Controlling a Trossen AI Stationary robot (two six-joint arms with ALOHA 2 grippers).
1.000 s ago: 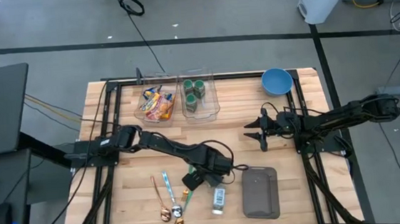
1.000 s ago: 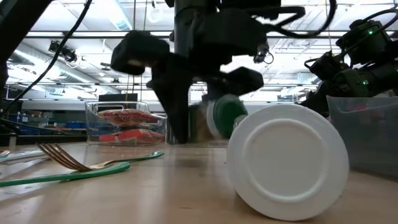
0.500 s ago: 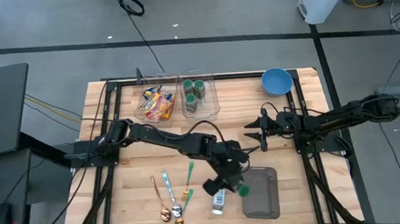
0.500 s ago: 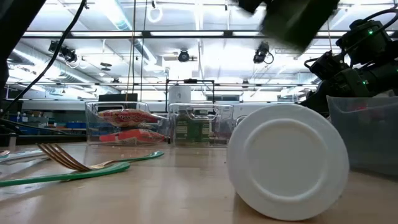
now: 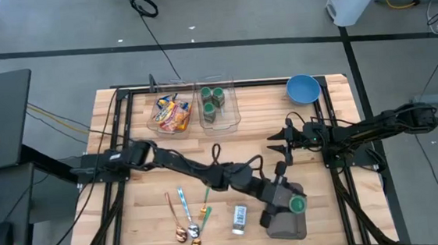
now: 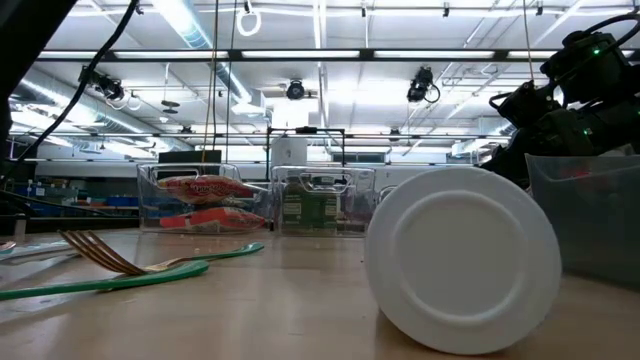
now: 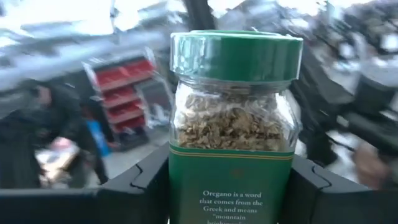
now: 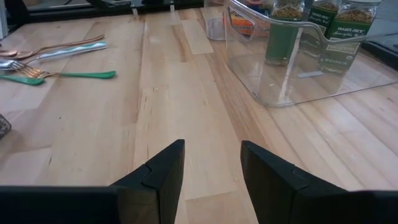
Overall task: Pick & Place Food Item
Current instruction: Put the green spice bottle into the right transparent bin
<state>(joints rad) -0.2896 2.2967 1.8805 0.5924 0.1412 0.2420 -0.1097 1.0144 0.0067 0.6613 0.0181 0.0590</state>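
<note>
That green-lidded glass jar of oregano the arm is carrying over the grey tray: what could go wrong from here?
1. The left hand holds the green-lidded glass oregano jar only by its sides, above the grey rectangular tray; a slip would probably drop glass onto it.
2. The small white-labelled bottle lying on its side sits beside the tray, so a low pass of the arm could knock it rolling.
3. The right hand waits nearby, open; the arms might collide.

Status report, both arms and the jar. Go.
Left gripper shut on oregano jar, above grey tray. Right gripper open, idle over table. Nothing in the way.
</note>
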